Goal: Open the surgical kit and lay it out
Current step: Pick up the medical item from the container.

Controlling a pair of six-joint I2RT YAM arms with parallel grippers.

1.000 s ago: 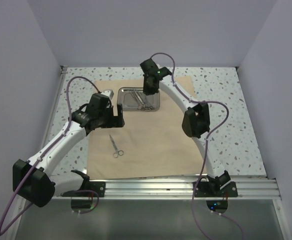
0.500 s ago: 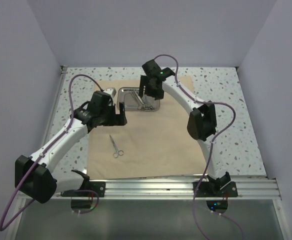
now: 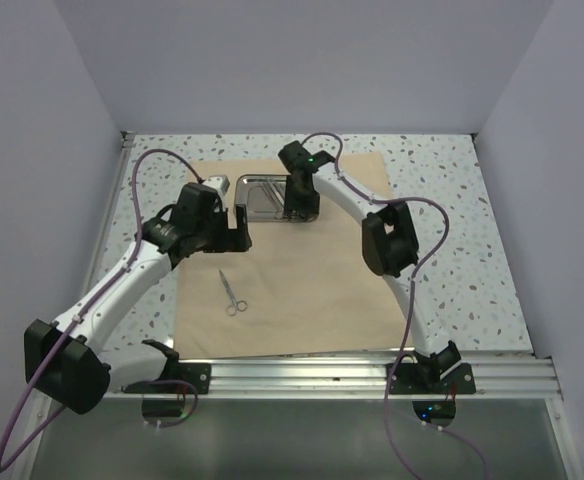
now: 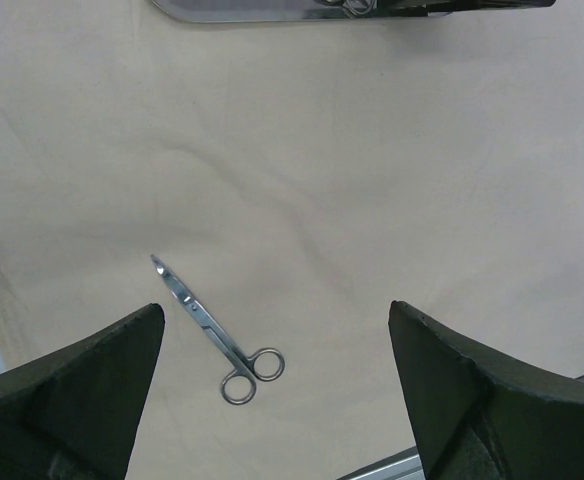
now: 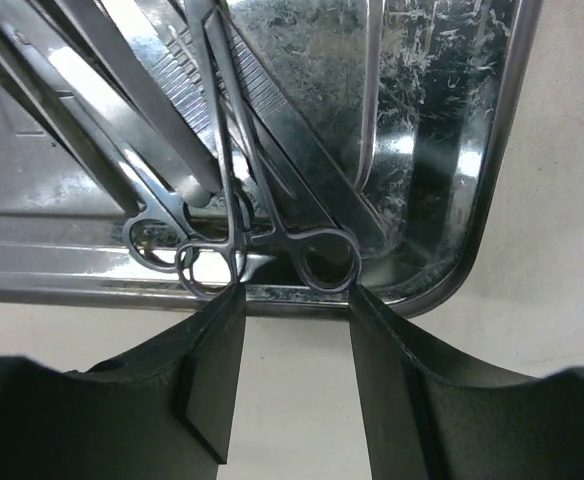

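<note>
Top view: cloth wrap (image 3: 312, 285) flat on the table (image 3: 457, 250), steel tray (image 3: 247, 205) at its far edge under the right gripper (image 3: 294, 207). Left wrist: left gripper (image 4: 274, 310) spread wide, scissors (image 4: 215, 332) lying between, tips up-left. Right wrist: gripper parted at the tray rim, forceps (image 5: 272, 190) rings right at its tips, shafts running diagonally away
</note>
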